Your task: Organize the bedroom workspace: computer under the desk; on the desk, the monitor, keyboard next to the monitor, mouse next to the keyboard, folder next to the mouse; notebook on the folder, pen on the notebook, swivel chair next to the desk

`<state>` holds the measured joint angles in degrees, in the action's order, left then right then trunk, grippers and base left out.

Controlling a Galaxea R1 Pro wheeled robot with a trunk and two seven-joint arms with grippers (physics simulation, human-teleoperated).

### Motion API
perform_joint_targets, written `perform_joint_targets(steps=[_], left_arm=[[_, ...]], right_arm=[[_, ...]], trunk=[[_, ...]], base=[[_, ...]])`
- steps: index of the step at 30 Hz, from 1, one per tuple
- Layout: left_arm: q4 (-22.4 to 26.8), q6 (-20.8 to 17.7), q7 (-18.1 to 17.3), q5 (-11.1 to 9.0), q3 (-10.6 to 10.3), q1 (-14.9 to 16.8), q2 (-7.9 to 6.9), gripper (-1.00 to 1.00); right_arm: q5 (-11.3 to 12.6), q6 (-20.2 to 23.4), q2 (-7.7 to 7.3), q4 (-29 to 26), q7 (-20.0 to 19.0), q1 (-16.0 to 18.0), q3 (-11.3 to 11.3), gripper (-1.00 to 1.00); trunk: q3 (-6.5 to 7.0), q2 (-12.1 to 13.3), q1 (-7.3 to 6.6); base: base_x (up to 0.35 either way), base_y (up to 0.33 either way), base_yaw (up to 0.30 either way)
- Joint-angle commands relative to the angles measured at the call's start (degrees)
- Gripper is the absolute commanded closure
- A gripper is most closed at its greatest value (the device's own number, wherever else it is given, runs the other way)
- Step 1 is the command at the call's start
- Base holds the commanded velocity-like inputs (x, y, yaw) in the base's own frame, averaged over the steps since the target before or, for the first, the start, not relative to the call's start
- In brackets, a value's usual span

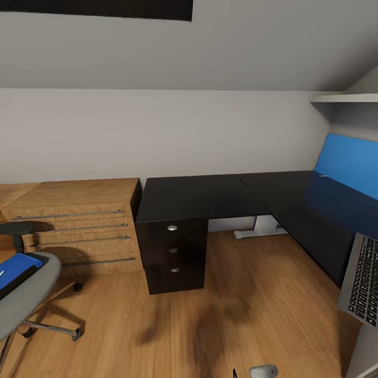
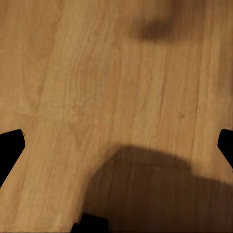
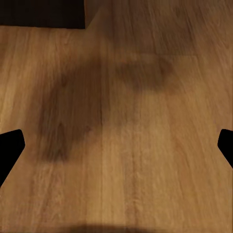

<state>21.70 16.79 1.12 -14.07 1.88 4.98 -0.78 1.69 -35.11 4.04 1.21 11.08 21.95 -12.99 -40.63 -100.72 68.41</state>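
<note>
- Starting at the far left of the head view, you have the swivel chair (image 1: 23, 294) cut off by the frame edge, with part of its grey seat, a black armrest and several legs with castors showing.
- On that seat lies the folder (image 1: 16, 266), bright blue and flat, its long axis running toward the seat's front corner; its far end is out of frame, so you cannot see its full outline.
- You are well apart from it: both arms hang over bare floor (image 1: 220, 315), and the folder lies to your left, so your left arm looks the nearer one for that pick.
- Your left gripper (image 2: 116, 145) has its fingers spread wide at the two sides of its wrist view, grasping nothing, wood planks between them.
- Next comes the low oak drawer unit (image 1: 79, 226), standing beside the bench but no part of the job.
- The bench (image 1: 210, 197) is an L-shaped black top, bare on the stretch facing you, with a dark drawer pedestal (image 1: 173, 254) under its left end and a white foot bar behind.
- Your right gripper (image 3: 116, 145) is likewise released, fingers apart over empty floor and shadow.
- At the far right, the keyboard (image 1: 362, 283) is cropped by the frame; you cannot tell what it rests on.
- A blue panel (image 1: 349, 163) rises behind the bench's right wing; what it is stays unclear.
</note>
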Motion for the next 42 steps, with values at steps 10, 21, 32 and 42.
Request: perform_joint_targets(steps=[10, 21, 32, 42], left_arm=[[-3.2, 0.0, 0.0, -0.2, 0.0, 0.0, -0.01, -1.0], [-4.0, -0.3, -0.4, -0.1, -0.2, 0.0, 1.14, -1.0], [-4.8, -0.3, -0.5, -0.1, -0.3, 0.0, 1.77, -1.0], [-5.0, -0.8, -0.5, -0.1, -0.3, 0.0, 1.74, -1.0]], right_arm=[[0.1, -0.3, 0.14, 0.2, 0.3, 0.0, -0.5, -1.0], [0.1, -0.3, 0.23, 0.2, 0.4, 0.0, -0.5, -1.0], [0.2, -0.3, 0.24, 0.2, 0.4, 0.0, -0.5, -1.0], [0.2, -0.3, 0.25, 0.2, 0.3, 0.0, -0.5, -1.0]], trunk=[[2.41, 4.0, -2.21], [5.35, 8.4, -4.63], [8.31, 12.8, -7.04], [11.0, 16.8, -9.24]], base=[[0.0, 0.0, 0.01], [0.0, 0.0, 0.001], [0.0, 0.0, 0.0], [0.0, 0.0, 0.0]])
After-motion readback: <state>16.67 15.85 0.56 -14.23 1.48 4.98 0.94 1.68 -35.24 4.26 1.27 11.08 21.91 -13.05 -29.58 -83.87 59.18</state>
